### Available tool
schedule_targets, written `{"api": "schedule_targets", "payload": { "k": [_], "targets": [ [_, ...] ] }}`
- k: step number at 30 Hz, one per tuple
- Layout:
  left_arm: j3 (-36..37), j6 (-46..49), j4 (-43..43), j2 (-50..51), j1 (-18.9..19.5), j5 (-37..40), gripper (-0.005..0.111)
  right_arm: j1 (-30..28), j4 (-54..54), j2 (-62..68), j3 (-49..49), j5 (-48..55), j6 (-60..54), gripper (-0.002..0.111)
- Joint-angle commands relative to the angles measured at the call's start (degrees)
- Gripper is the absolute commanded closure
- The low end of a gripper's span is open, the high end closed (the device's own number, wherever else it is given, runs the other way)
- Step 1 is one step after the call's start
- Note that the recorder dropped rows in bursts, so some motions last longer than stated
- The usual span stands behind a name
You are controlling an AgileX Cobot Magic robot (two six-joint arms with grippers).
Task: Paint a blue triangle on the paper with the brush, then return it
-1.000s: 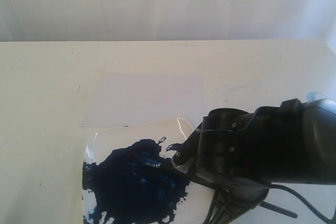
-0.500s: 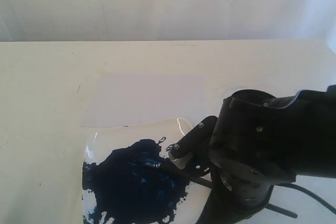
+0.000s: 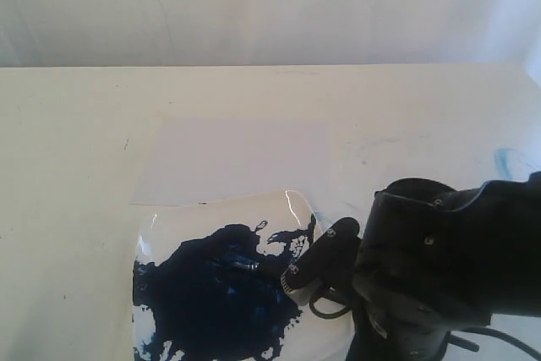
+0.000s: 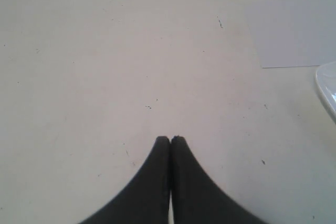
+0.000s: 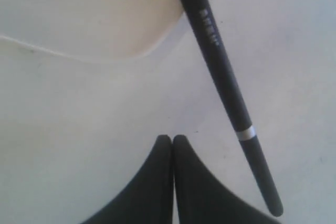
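1. The long thin black-handled brush with a silver ferrule band (image 5: 218,61) lies loose. Its bristle end sits in the dark-blue paint puddle (image 3: 211,298) on the glossy white square plate (image 3: 182,221), and its handle runs out over the plate's right side onto the cream-white table (image 3: 76,175).
2. The right gripper (image 5: 172,139) has its fingers pressed together on nothing. The handle slants past just beside the tips, not between them.
3. The right arm is much the nearer. I judge the fingers must part and shift sideways to straddle the handle across its long axis.
4. The left gripper (image 4: 170,140) is also pressed together and empty, over bare table, well apart from the brush.
5. The thin pale lavender-white paper (image 3: 241,158) lies flat toward the table's middle, just beyond the plate's far edge. No blue triangle shows on it.
6. Nothing stands between plate and paper. The plate rim and wet puddle look like the likeliest snags.
7. Pale light-blue smears (image 3: 505,160) mark the table near its right edge.
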Motion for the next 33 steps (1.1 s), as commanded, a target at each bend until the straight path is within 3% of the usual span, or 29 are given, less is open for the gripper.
{"api": "schedule_targets", "payload": {
  "k": [1,20,33],
  "targets": [
    [0.1,-0.3,-0.4,-0.3,-0.2,-0.2,0.107,-1.3,-4.0,2.5,0.3,-0.8,3.1,0.108],
    [0.1,-0.3,-0.4,-0.3,-0.2,-0.2,0.107,-15.4,-10.5,6.0,0.2,-13.0,4.6,0.108],
    [0.1,-0.3,-0.4,-0.3,-0.2,-0.2,0.107,-19.8,-13.9,6.0,-1.6,-18.0,10.1,0.108]
  ]
}}
